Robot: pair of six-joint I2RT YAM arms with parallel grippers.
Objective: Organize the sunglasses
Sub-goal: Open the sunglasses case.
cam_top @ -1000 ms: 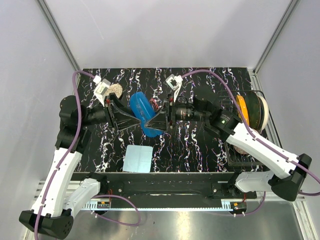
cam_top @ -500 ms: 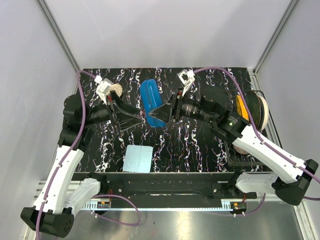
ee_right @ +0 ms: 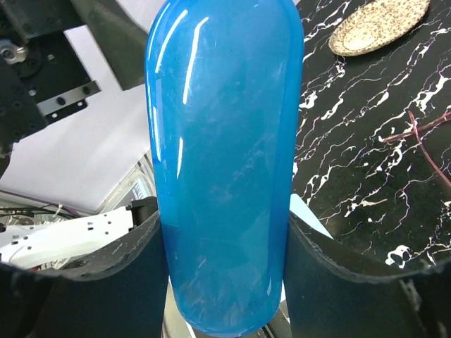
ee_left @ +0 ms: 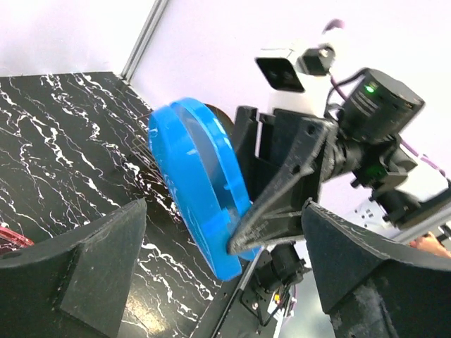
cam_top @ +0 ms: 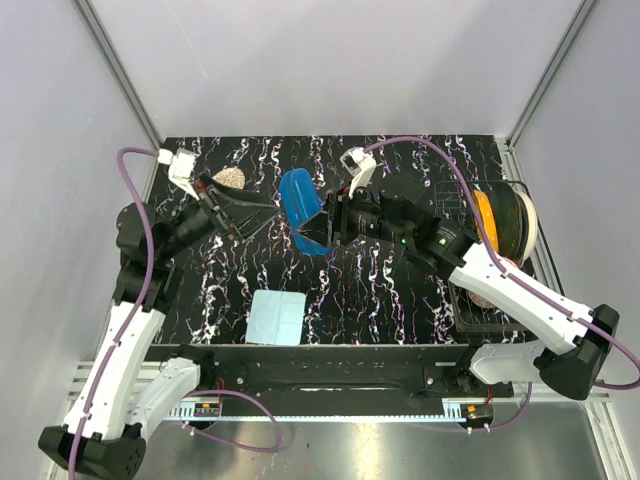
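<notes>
Right wrist shows sunglasses (ee_right: 414, 131) on table (ee_right: 338, 183), beside jaws holding blue case (ee_right: 222, 162)

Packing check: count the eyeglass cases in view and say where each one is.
1. The glossy blue oval hard case is clamped in the right gripper, near the middle of the black marbled table. The arms may hide others.
</notes>
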